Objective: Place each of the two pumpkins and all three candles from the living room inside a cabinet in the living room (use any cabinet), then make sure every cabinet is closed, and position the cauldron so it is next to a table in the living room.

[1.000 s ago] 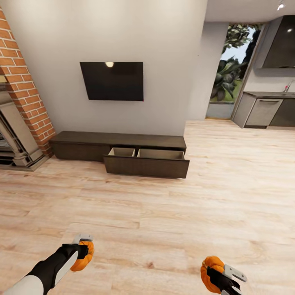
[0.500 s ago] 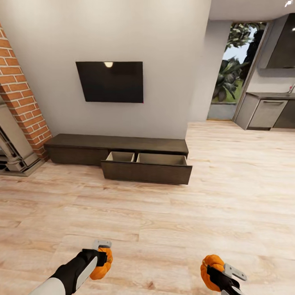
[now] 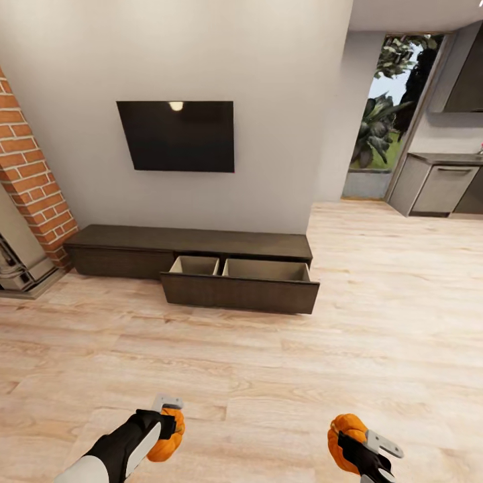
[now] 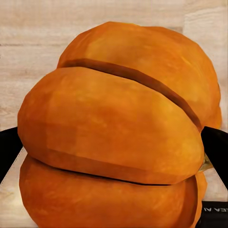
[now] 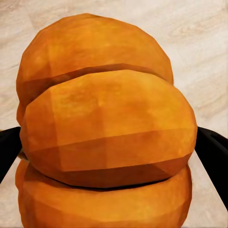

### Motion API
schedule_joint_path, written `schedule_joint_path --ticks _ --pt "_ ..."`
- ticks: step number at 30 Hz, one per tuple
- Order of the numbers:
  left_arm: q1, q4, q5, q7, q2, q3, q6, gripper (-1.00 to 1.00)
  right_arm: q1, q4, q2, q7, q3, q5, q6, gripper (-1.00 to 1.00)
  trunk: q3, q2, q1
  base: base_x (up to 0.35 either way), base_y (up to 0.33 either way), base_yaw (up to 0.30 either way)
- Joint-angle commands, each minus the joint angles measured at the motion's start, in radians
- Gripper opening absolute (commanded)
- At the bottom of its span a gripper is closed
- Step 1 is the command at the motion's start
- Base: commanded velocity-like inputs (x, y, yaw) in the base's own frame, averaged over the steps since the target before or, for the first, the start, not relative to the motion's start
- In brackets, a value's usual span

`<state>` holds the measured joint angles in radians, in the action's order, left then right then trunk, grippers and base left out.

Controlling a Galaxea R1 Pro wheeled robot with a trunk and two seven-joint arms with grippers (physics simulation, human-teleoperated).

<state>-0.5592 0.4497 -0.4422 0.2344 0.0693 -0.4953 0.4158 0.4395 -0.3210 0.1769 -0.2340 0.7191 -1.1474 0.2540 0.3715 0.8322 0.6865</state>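
Note:
I hold one orange pumpkin [image 3: 168, 439] in my left gripper [image 3: 169, 429], low at the left of the head view, and its ribbed skin [image 4: 114, 137] looms close in the left wrist view. My right gripper [image 3: 349, 444] is shut on the other pumpkin [image 3: 343, 433], which also bulges large [image 5: 107, 137] in the right wrist view. Ahead against the white wall stands the long dark brown cabinet [image 3: 121, 245]. Its right-hand drawer [image 3: 241, 294] is pulled out, showing two pale beige compartments. Candles, cauldron and table are out of view.
A black TV [image 3: 176, 135] hangs above the cabinet. A brick fireplace [image 3: 27, 201] stands at the left. At the right, a doorway with plants [image 3: 386, 141] and grey kitchen cabinets [image 3: 439, 191]. Light wood floor [image 3: 268, 362] lies between me and the cabinet.
The view has shifted slightly nearer the cabinet. My left gripper with its pumpkin has moved inward to the right; the right gripper keeps its place.

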Motion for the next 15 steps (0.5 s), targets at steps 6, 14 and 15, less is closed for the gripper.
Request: schedule_joint_path --ticks 6,14,15 --pt "-0.001 0.003 -0.009 0.009 0.001 -0.008 0.004 -1.00 0.001 -0.003 0.001 -0.008 0.009 -0.005 0.004 -1.00 -0.008 0.001 0.001 0.238 0.000 0.000" --pt "-0.001 0.003 -0.009 0.008 0.001 -0.009 0.004 -1.00 0.001 -0.003 0.001 -0.008 0.008 -0.005 0.004 -1.00 -0.021 0.001 0.001 0.071 0.000 0.000" --pt "-0.001 0.003 -0.009 0.009 0.001 -0.009 0.004 -1.00 0.001 -0.003 0.001 -0.008 0.008 -0.005 0.004 -1.00 -0.022 0.001 0.001 0.211 0.000 0.000"
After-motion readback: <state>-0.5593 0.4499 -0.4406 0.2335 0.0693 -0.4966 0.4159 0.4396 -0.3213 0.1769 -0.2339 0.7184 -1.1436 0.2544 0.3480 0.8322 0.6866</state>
